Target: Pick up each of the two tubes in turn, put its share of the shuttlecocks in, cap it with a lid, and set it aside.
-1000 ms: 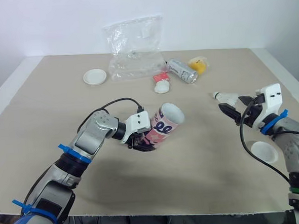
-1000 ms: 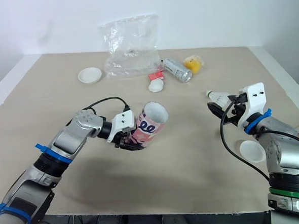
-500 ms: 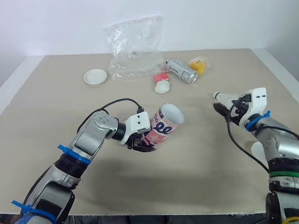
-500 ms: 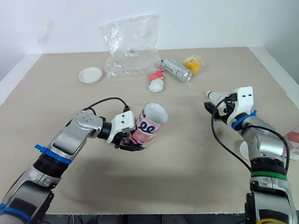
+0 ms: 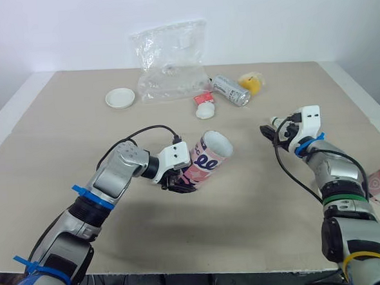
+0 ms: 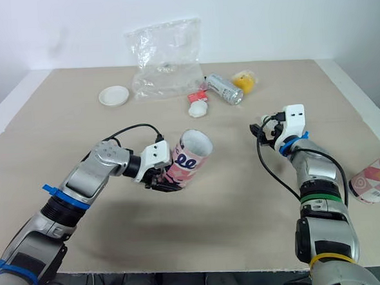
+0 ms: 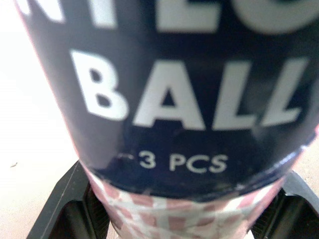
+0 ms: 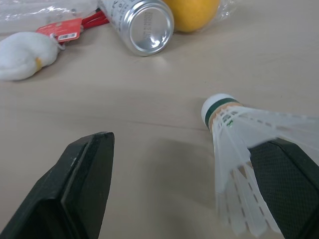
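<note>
Left claw (image 5: 179, 178) is clamped on the lower body of the pink tube (image 5: 207, 157). The tube is held tilted, seemingly just off the counter (image 5: 279, 227), with its open mouth aimed toward 2 o'clock.

Right claw (image 5: 271, 130) is placed at 3 o'clock of that mouth, well apart. A shuttlecock (image 8: 238, 164) is lying at its open fingers, not yet gripped, cork forward, pointed at roughly 10 o'clock.

Step in hand is judged to be loading this shuttlecock.
- The cork should be lined up with the centre of the mouth before entry.
- The mouth could be turned a little more toward the right claw.
- The skirt should be let go only once the cork is past the rim, or feathers may catch on the edge.

Nothing is seen lying between claw and mouth.

- The second tube (image 6: 375, 181) is lying at 4 o'clock of the right claw, by the counter's edge.
- A white lid (image 5: 121, 97) is at 11 o'clock of the held tube.
- A clear plastic bag (image 5: 171, 61) is at 12.
- A white lump (image 5: 205, 111), a can (image 5: 232, 90) and a yellow round item (image 5: 252, 83) are at 1.

All of these are well off the path.
</note>
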`<state>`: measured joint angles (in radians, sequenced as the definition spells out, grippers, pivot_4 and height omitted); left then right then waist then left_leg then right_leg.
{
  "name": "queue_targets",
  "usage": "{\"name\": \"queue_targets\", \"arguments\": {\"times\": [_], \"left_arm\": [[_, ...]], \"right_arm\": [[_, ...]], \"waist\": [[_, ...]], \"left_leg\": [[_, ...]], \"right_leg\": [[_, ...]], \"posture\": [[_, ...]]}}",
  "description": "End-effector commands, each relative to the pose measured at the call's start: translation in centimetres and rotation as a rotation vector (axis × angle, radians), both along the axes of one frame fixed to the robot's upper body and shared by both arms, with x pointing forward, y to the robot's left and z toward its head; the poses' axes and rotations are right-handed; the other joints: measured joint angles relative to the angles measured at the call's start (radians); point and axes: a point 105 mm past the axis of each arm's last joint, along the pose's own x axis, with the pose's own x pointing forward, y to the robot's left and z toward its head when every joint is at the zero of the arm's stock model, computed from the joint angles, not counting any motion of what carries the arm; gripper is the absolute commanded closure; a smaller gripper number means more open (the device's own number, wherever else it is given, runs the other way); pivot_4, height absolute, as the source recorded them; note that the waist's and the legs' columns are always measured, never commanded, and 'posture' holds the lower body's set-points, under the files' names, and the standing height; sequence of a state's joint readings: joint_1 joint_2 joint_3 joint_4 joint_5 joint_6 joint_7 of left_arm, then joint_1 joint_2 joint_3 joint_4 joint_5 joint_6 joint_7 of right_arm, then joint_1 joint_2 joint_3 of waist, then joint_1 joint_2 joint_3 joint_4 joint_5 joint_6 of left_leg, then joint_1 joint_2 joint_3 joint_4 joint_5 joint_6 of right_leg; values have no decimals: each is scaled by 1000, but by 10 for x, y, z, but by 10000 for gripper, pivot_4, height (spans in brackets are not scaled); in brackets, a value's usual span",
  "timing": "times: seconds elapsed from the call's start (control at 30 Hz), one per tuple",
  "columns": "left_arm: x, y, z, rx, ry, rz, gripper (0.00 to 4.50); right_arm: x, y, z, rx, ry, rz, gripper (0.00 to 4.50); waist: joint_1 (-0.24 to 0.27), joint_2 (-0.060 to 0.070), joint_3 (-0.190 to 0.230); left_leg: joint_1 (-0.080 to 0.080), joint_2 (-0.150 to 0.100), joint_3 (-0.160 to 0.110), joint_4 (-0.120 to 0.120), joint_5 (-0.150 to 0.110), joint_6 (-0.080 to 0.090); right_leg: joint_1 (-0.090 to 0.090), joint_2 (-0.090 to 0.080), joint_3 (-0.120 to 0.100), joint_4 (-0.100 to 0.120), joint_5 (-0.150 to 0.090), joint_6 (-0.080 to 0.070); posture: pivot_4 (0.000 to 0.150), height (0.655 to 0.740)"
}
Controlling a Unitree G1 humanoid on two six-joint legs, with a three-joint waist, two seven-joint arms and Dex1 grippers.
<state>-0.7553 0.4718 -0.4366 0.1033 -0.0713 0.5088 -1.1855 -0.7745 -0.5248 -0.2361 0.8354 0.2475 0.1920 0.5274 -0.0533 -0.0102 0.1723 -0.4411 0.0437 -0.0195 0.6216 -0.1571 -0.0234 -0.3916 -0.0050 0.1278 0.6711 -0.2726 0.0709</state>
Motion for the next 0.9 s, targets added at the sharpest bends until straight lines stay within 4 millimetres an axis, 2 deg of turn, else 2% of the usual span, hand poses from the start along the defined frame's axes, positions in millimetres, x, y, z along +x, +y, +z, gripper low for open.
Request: {"name": "queue_targets", "arguments": {"times": [0.03, 0.13, 0.37, 0.4, 0.53, 0.63, 0.7, 0.8, 0.9], "left_arm": [[1, 1, 8, -15, -31, 10, 15933], [2, 1, 8, -16, -32, 12, 15933], [2, 2, 9, -16, -35, 16, 15933], [2, 2, 9, -16, -35, 16, 15933], [2, 2, 8, -14, -35, 16, 15933], [1, 3, 8, -13, -35, 16, 15933], [1, 3, 8, -13, -35, 17, 15933], [0, 3, 8, -14, -34, 16, 15933], [-1, 2, 7, -11, -29, 2, 15933]], "right_arm": [[7, -2, 18, -5, -56, -34, 536], [9, -5, 18, 3, -56, -64, 7541], [13, -7, 19, 22, -60, -96, 41524], [13, -7, 19, 23, -60, -96, 44644], [12, -2, 22, -10, -94, -54, 44644], [6, 3, 34, -73, -146, 7, 44644], [-3, 10, 50, -151, -211, 82, 44644], [-22, 24, 77, -244, -307, 196, 44644], [-68, 59, 114, -507, -434, 510, 44644]], "waist": [[-1, 0, 0], [-4, 0, 0], [-7, 0, 0], [-7, 0, 0], [-8, 0, 0], [-9, 0, 0], [-8, 0, 0], [-8, 1, 0], [-6, 2, 1]], "left_leg": [[0, 0, 0, 0, 0, 0], [0, 0, 0, 0, 0, 0], [0, 0, 0, 0, 0, 0], [0, 0, 0, 0, 0, 0], [0, 0, 0, 0, 0, 0], [0, 0, 0, 0, 0, 0], [0, 0, 0, -1, 0, 0], [-1, -1, -1, -2, 0, 0], [-2, -1, -1, -2, 0, 0]], "right_leg": [[0, 0, 0, 0, 0, 0], [0, 0, 0, 0, 0, 0], [0, 0, 0, 0, 0, 0], [0, 0, 0, 0, 0, 0], [0, 0, 0, 0, 0, 0], [0, 0, 0, 0, 0, 0], [0, 0, 0, 0, 0, 0], [-1, 0, 0, 0, 0, 0], [-1, -1, 0, 0, -1, 0]], "posture": [[1500, 7400], [1500, 7400], [1500, 7400], [1500, 7400], [1500, 7400], [1500, 7400], [1500, 7400], [1500, 7400], [1500, 7400]]}}
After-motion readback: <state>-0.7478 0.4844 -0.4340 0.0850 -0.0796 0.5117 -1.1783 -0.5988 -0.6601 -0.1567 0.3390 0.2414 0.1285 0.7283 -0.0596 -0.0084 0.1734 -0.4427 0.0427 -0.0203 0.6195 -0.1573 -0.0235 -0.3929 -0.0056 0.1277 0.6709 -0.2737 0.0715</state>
